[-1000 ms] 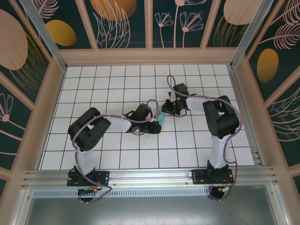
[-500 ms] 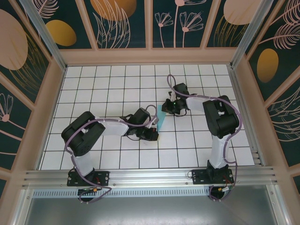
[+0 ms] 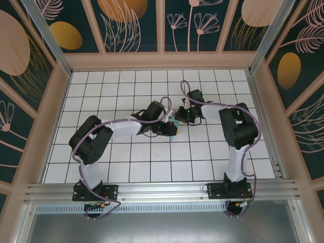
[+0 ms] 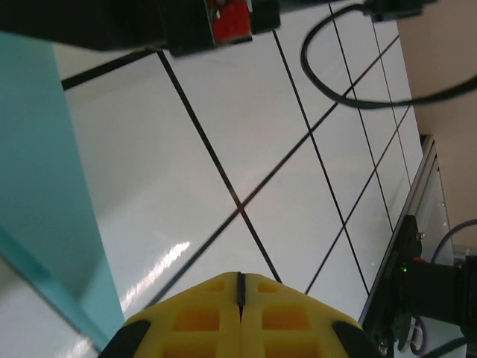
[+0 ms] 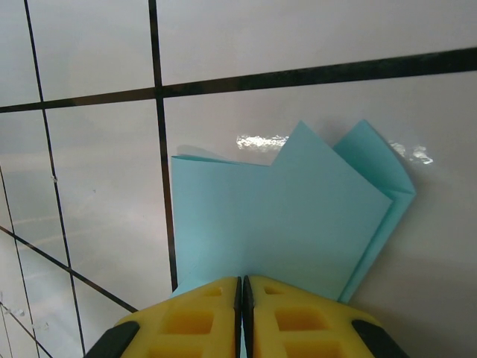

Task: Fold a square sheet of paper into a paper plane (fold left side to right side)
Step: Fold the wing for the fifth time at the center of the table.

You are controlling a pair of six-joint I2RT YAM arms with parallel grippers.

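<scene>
Top view: on the white gridded worktop (image 3: 126,167), the left end effector (image 3: 169,129) and right end effector (image 3: 178,118) meet at the thin turquoise-blue folded sheet of paper (image 3: 173,133), likely so one holds while the other creases. Left wrist view: yellow fingers (image 4: 201,321) are pressed together on nothing, with the sheet (image 4: 37,186) just beside them on the left. Right wrist view: yellow fingers (image 5: 194,321) are slightly open at the sheet's (image 5: 291,216) near edge, apparently about to pin its layers for the fold.

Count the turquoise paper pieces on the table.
1. The folded paper sheet is near the table's middle, one edge at the right gripper's fingertips. Another piece could be hidden under the arms.
</scene>
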